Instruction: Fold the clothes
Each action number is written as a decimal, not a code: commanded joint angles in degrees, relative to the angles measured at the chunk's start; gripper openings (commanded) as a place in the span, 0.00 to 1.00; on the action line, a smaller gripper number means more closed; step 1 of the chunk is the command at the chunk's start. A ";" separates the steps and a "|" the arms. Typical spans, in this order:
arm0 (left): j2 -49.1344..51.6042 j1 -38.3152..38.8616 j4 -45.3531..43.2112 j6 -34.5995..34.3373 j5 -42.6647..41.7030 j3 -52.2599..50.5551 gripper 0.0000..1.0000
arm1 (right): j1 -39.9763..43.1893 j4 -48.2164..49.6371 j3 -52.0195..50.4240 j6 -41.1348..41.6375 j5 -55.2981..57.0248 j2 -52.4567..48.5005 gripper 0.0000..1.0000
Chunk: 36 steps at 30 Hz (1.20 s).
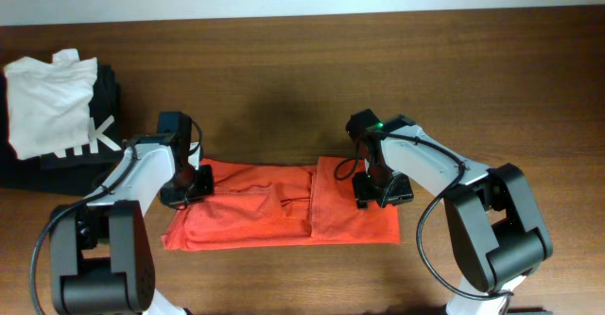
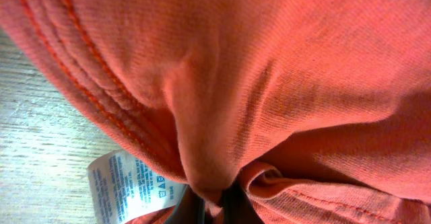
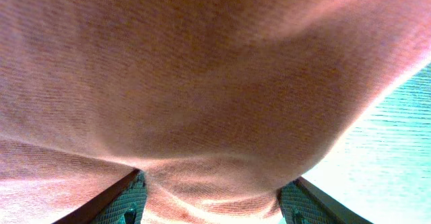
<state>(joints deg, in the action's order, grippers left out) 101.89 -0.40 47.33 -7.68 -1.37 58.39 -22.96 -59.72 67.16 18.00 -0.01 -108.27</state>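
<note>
Up close, the left gripper (image 2: 214, 209) is pinching a bunch of the orange-red T-shirt (image 2: 283, 83). Its dark fingers are squeezing tight together on the cloth. A small white label (image 2: 124, 187) is hanging just beside the pinch. The right gripper (image 3: 212, 207) is spreading its fingers (image 3: 128, 205) wide apart. Cloth is bulging down between them, and they do not seem to be squeezing it.

The shirt is lying in a long flat strip on the wooden table (image 1: 284, 69), near the front edge. A gripper is sitting at its back edge on each side. The shirt is looking soft, light and floppy, so I think it is going to sag wherever nothing is holding it. The thick hems and corners are looking like the best places to grab.

Far back on the left, a white folded garment (image 1: 47, 102) is resting on a black garment (image 1: 106, 135).
</note>
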 commanded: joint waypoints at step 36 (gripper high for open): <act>3.17 -5.88 0.07 2.23 -2.54 -1.38 0.61 | 0.17 -0.50 -0.74 0.22 0.74 1.05 0.68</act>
<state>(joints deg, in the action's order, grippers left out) 101.95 -6.28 46.98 -6.46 -2.44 57.69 -22.96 -59.94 67.16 18.02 -0.01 -108.27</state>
